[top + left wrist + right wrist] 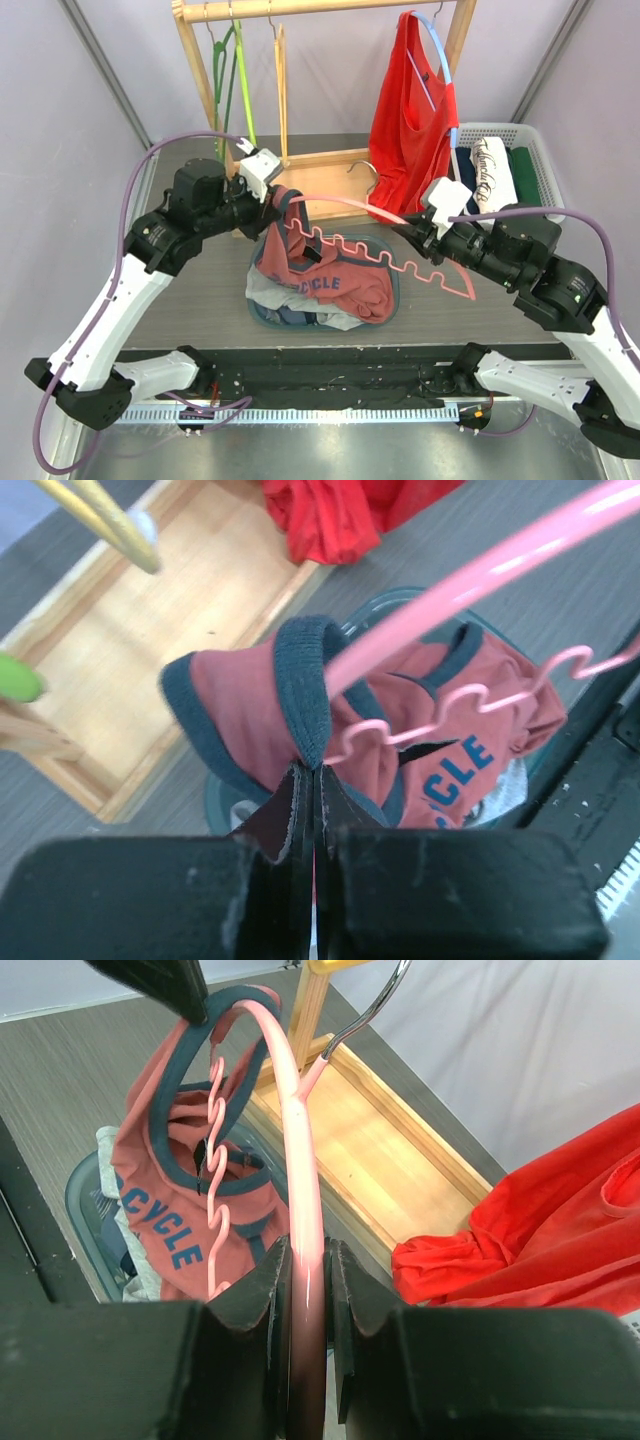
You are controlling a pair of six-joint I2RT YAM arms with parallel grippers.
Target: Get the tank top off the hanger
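Left hand (310, 780) clamped on tank top (245, 710) strap, right hand (305, 1260) clamped on hanger (298, 1150); strap not yet off hanger's 9 o'clock end

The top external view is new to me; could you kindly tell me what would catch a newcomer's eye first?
The pink hanger, stretched across the middle of the table, stands out. The right gripper is clamped on its arm, while the left gripper pinches the dark-blue strap of the rust-red tank top looped over its other end. Behind them, at the right of the wooden rack, hangs a bright red garment.
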